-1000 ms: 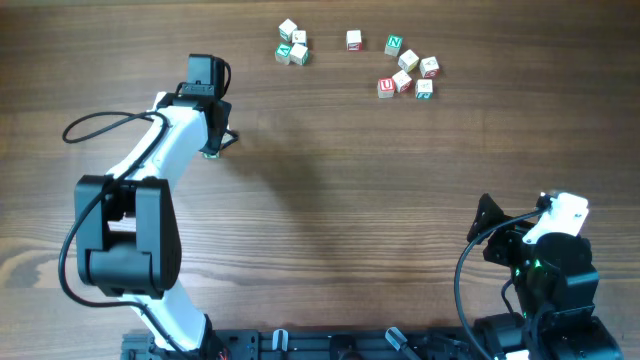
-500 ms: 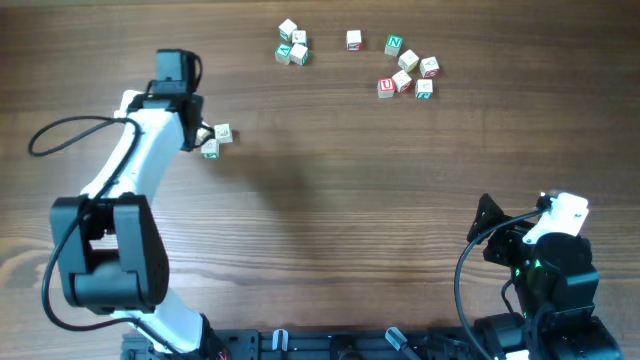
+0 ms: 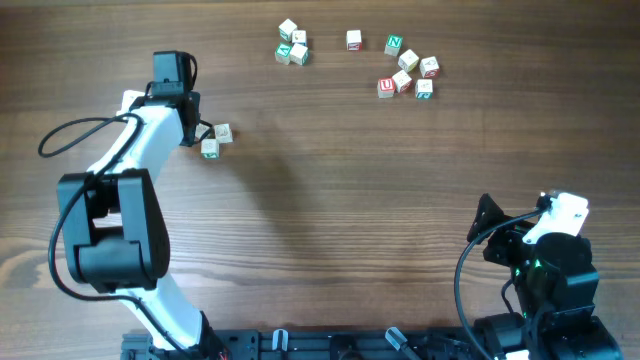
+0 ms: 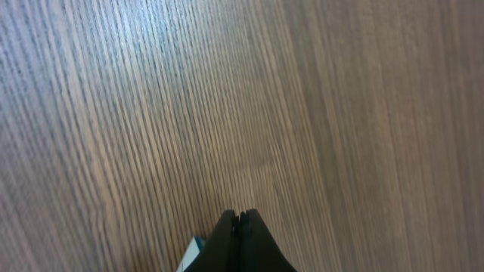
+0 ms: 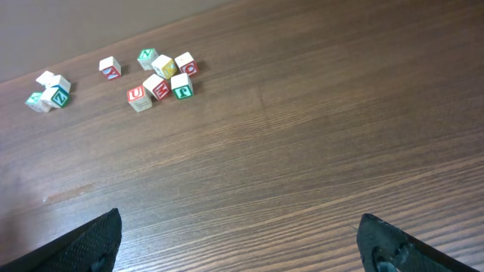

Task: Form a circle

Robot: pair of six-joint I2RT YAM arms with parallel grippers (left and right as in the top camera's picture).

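The circle (image 3: 292,44) is a tight clump of pale letter cubes, one with green print, at the far edge of the table; the same circle (image 5: 48,89) lies far left in the right wrist view. Three more letter cubes (image 3: 216,140) lie just right of my left gripper (image 3: 203,136), which is shut and holds nothing. Its closed tips (image 4: 240,217) sit low over the wood, and a cube corner (image 4: 191,255) with teal print peeks out on their left. My right gripper (image 5: 242,230) stands open over bare wood near the front right, far from all cubes.
Several loose letter cubes (image 3: 408,70) with red and green print sit at the back right, with a single cube (image 3: 353,39) between them and the clump. My right arm's base (image 3: 540,280) fills the front right corner.
My left arm has swung left, uncovering three cubes that were under its gripper a second ago. Over the last half second it barely shifted. The right arm has not moved.
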